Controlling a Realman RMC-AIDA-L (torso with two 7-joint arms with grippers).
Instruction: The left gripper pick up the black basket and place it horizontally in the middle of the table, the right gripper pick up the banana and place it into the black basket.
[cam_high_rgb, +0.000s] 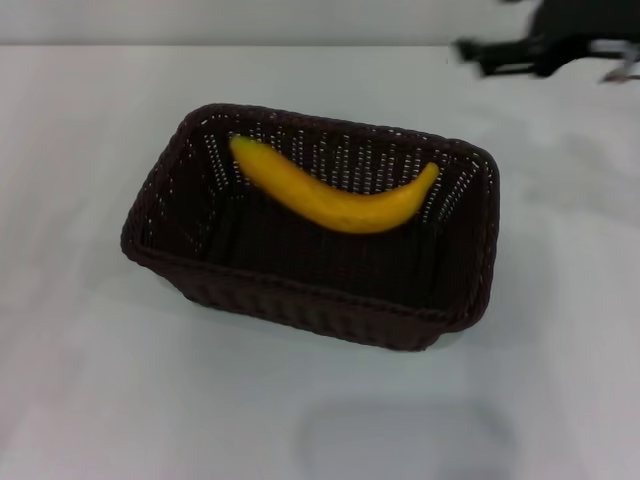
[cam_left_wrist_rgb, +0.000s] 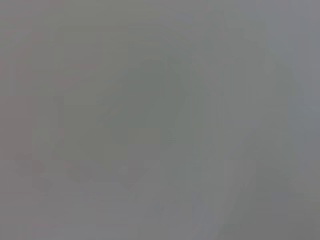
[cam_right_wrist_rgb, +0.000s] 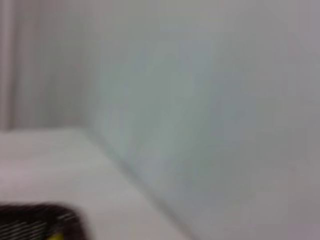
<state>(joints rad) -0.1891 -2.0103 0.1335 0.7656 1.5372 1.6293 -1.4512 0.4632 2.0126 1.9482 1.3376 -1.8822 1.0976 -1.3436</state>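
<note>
White and bare, the worktop (cam_high_rgb: 90, 400) is spreading out under a pale wall, with the black basket (cam_high_rgb: 320, 300) sitting lengthwise near its middle and serving as the one landmark on it. Inside the basket, the banana (cam_high_rgb: 330, 195) is lying on its side, curving along the far wall, its ends pointing toward the two far corners. Beyond the basket's far right corner, well apart from it, the right gripper (cam_high_rgb: 475, 52) is hanging over the worktop at the edge of the head view; its fingers are wide open, and they are holding nothing visible. The left gripper is not showing in any view, and its wrist camera is giving only a blank grey field. The right wrist camera is catching a corner of the basket rim, a fleck of yellow, the worktop and the wall.

Judging by looks, the woven basket is likely light and fairly stiff, and its braided rim is offering the surest place for narrow fingers. The banana appears firm but easily bruised and smooth-skinned, best taken across its thick middle. Both placements are appearing complete, judging by how things are lying.
</note>
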